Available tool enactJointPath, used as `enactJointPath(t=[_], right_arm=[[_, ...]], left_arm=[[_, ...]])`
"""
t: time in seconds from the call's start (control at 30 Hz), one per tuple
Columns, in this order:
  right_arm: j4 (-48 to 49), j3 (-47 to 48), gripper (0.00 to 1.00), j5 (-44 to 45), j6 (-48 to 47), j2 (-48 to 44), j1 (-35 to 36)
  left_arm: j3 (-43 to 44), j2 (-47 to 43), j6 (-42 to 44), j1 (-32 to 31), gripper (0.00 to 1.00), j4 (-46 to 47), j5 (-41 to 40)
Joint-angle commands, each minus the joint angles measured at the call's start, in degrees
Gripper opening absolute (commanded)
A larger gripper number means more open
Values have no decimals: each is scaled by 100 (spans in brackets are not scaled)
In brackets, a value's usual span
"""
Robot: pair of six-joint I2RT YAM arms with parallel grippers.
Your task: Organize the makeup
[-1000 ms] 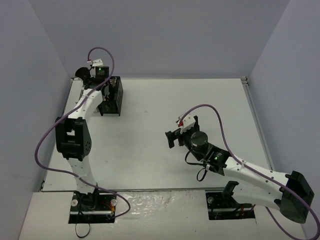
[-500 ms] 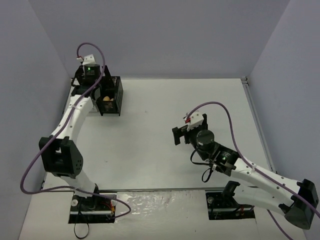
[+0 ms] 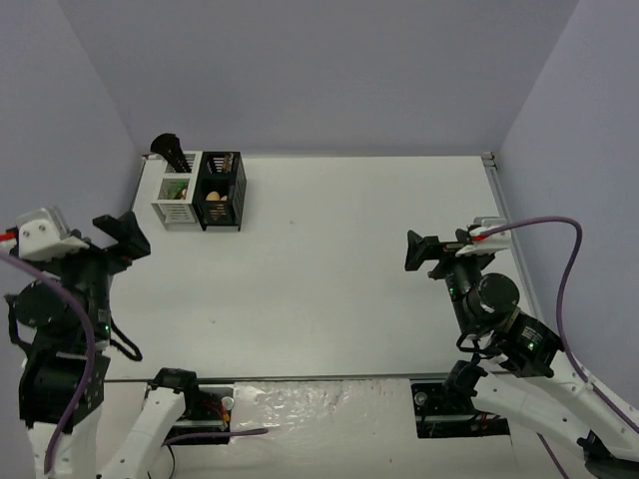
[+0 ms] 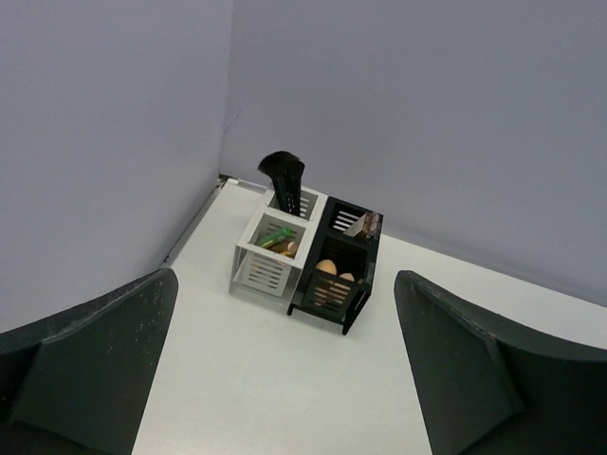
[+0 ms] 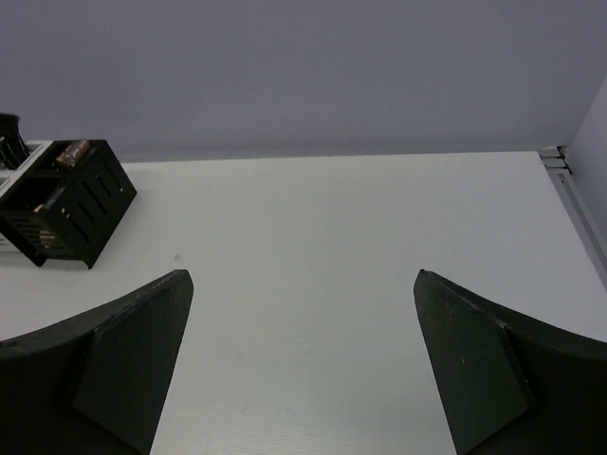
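Makeup [image 4: 325,267] sits in the organizer [image 4: 256,275], ahead of the left gripper [image 4: 285,360] and well apart — it and the right gripper [image 5: 302,365] both spread, empty — looks done, so park wide of it.

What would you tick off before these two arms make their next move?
1. Left gripper open and empty: ok.
2. Right gripper open and empty: ok.
3. Brushes upright in the white bin: ok.
4. Sponges inside the black bin: ok.
5. No makeup seen loose on the table: ok.
6. Every piece sorted by kind: cannot tell, the bins hide part of their contents.
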Motion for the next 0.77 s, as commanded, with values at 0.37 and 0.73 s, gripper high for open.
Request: enactJointPath(t=[0.37, 0.73], right_arm=[[-427, 302, 100, 832, 112, -152, 2], [-427, 375, 100, 826, 83, 168, 2]], left_arm=[[-1746, -1583, -41, 2, 97, -1294, 627], [-2182, -1400, -291, 2, 97, -1003, 787]])
